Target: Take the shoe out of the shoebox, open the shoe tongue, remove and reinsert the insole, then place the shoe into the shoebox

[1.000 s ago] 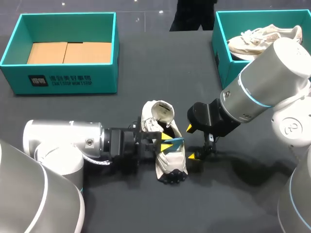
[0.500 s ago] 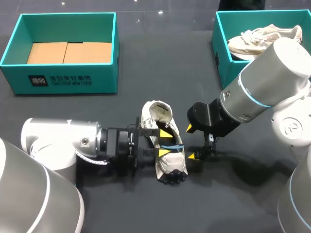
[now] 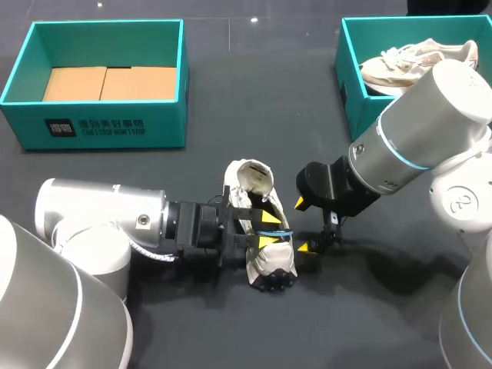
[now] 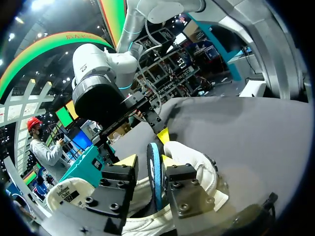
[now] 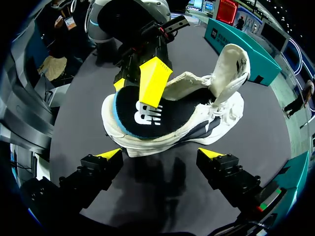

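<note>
A white shoe point(image 3: 270, 265) lies on the dark table between my two grippers, heel toward the front edge. Its insole point(image 3: 275, 229), black on top with a blue edge, sits partly in the shoe's opening. My left gripper point(image 3: 266, 230) comes in from the shoe's left side. In the left wrist view the insole's blue edge point(image 4: 154, 182) stands between the fingers of the left gripper point(image 4: 147, 161), close to one and with a narrow gap to the other. My right gripper point(image 3: 303, 226) stands open just right of the shoe. Ahead of the right gripper point(image 5: 161, 155) the shoe point(image 5: 211, 120) and insole point(image 5: 147, 123) lie apart from its fingers.
A teal shoebox point(image 3: 108, 127) with cardboard inside stands at the back left. A second teal box point(image 3: 347, 84) at the back right holds another white shoe point(image 3: 415, 61).
My left gripper let go of the insole, spread its fingers wide, then narrowed them again and shifted slightly right toward the shoe. The right arm has not moved.
</note>
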Motion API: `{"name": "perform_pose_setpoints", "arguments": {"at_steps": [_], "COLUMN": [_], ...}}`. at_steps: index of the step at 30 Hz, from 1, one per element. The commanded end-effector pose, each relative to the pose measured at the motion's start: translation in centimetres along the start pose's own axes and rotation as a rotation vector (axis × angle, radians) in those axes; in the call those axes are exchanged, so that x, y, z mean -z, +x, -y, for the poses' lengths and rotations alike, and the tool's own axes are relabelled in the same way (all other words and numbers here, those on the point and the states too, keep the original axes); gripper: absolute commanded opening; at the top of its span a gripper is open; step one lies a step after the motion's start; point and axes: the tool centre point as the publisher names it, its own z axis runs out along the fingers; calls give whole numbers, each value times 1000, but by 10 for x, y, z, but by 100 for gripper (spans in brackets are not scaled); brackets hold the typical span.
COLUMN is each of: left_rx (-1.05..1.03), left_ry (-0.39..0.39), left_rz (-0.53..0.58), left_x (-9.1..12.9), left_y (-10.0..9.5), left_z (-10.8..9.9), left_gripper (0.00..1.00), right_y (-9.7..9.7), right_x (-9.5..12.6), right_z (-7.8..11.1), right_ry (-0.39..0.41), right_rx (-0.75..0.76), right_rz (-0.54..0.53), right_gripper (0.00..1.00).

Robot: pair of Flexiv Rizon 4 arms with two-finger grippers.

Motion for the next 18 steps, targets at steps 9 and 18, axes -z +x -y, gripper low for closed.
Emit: {"name": "perform_pose_setpoints", "arguments": {"at_steps": [9, 18], "left_rx": [-73, -137], "left_ry": [-101, -195], "left_rz": [-48, -34], "left_x": [-9, 1], "left_y": [8, 3], "left_z": [-24, -42], "left_gripper": [0, 0], "right_y": [1, 1], "right_x": [0, 0], "right_z": [0, 0], "right_ry": [0, 0], "right_rx": [0, 0], "right_rz": [2, 2], "right_gripper": [100, 100]}}
